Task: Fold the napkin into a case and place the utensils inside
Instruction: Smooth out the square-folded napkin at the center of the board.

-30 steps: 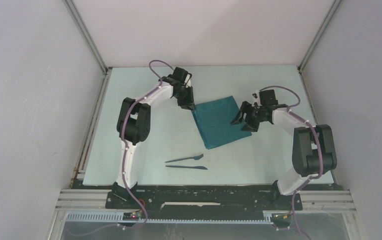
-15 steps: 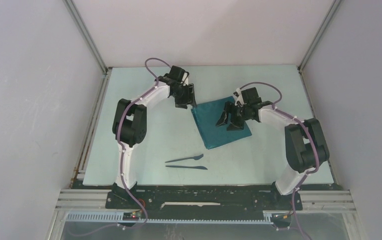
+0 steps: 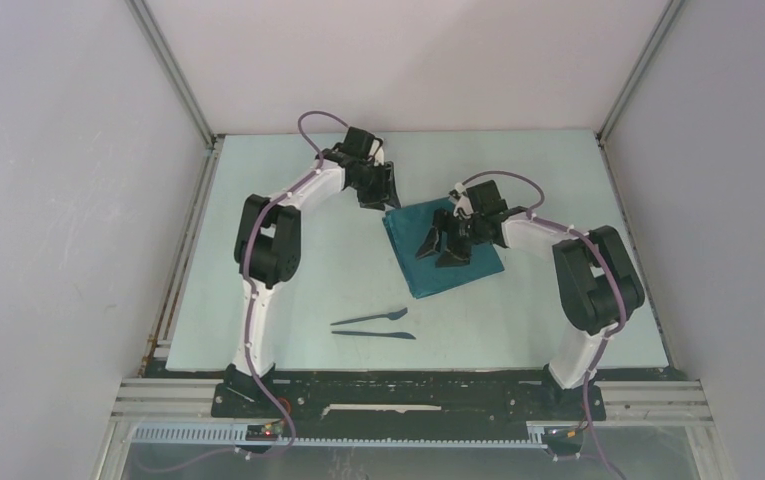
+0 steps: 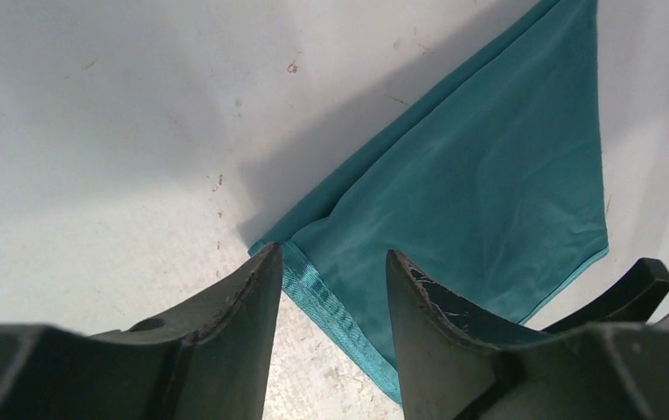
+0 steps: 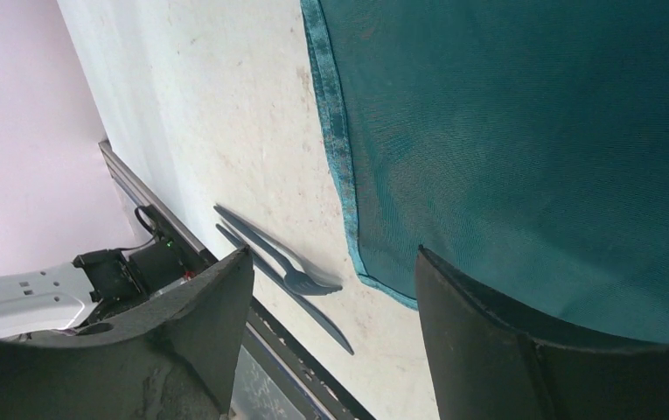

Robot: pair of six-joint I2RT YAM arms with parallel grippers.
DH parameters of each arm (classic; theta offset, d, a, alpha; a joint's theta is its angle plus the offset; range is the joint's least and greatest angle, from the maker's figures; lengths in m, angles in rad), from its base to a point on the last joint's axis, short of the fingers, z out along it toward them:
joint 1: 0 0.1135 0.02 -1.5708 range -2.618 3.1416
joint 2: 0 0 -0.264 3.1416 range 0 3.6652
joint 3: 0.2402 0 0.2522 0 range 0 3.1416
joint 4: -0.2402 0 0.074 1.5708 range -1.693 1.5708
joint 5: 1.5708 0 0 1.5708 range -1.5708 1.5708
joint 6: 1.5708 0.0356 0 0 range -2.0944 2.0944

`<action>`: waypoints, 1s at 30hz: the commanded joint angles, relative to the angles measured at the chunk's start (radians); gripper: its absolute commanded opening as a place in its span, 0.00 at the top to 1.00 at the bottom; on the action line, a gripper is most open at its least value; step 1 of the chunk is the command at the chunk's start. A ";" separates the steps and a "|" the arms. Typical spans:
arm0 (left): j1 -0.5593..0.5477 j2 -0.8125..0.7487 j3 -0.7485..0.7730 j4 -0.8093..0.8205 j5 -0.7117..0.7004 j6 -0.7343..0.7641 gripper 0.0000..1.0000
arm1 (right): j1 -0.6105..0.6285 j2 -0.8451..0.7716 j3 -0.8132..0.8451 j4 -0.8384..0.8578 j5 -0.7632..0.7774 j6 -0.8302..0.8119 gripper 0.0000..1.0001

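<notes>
The dark teal napkin [image 3: 426,274] lies folded flat at mid-table. My left gripper [image 3: 386,199] stands open at its far left corner; in the left wrist view the hemmed corner [image 4: 300,280] lies on the table between the spread fingers [image 4: 252,289], untouched. My right gripper [image 3: 438,252] hovers open over the middle of the napkin [image 5: 523,131], with nothing between its fingers [image 5: 226,289]. The two dark utensils lie side by side nearer the arm bases: the fork [image 3: 370,317] [image 5: 300,278] and the knife [image 3: 374,335] [image 5: 313,308].
The pale table [image 3: 298,260] is walled on three sides by a white enclosure with metal corner posts [image 3: 170,75]. The black base rail [image 3: 398,392] runs along the near edge, just beyond the utensils.
My right gripper has swung left from the napkin's right edge to above its middle. The left gripper has drawn back slightly at the far left corner, its jaws wider than before.
</notes>
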 commanded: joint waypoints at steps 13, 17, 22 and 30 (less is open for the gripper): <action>0.008 0.023 0.033 -0.033 -0.009 0.033 0.53 | 0.073 0.063 0.073 0.022 -0.010 0.015 0.26; 0.008 0.011 0.027 -0.040 -0.045 0.053 0.44 | 0.073 0.063 0.072 0.016 -0.009 0.008 0.25; 0.008 0.038 0.044 -0.032 -0.001 0.048 0.49 | 0.074 0.076 0.071 0.028 -0.012 0.016 0.26; 0.008 0.059 0.046 -0.003 0.038 0.021 0.64 | 0.073 0.075 0.073 0.025 -0.012 0.015 0.26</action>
